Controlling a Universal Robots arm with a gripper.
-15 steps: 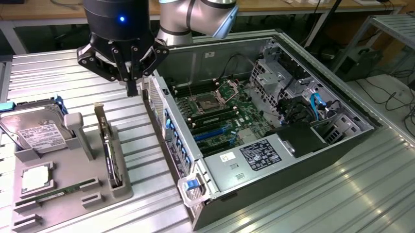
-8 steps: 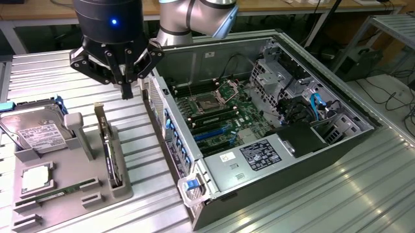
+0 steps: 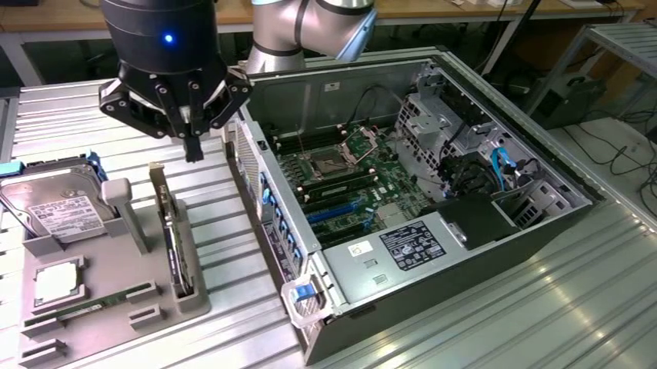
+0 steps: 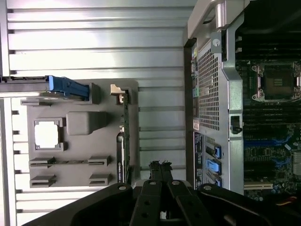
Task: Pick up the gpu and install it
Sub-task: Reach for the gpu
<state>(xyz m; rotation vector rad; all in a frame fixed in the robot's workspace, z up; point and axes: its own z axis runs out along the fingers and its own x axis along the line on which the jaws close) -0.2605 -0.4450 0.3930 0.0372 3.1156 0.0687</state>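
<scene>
Closed with nothing between its fingers, the tool (image 3: 192, 151) (image 4: 160, 166) hangs above the ribbed metal worktop (image 3: 534, 307), over the strip between a grey holder (image 3: 113, 330) (image 4: 75, 148) and the open computer case (image 3: 308, 84) (image 4: 209, 89). Its two dark fingertips are pressed together and point straight down. They touch nothing.

The gpu (image 3: 171, 231) (image 4: 125, 136) stands on its long edge in a slot along the side of the holder nearest the case, with its silver bracket at the end closer to the tool. In the exterior view the tool is above and just past that bracket end — near the card, but apart from it.

On the same holder, towards the exterior view's left, a silver labelled hard drive (image 3: 57, 207) leans in its own cradle. A square processor chip (image 3: 57, 280) lies flat in a recess and a narrow green memory stick (image 3: 92, 306) sits in a low slot beside it.

The case lies on its side with its panel off — the green motherboard (image 3: 355, 173) faces up, with one blue expansion slot (image 3: 328, 211) showing among black ones.
</scene>
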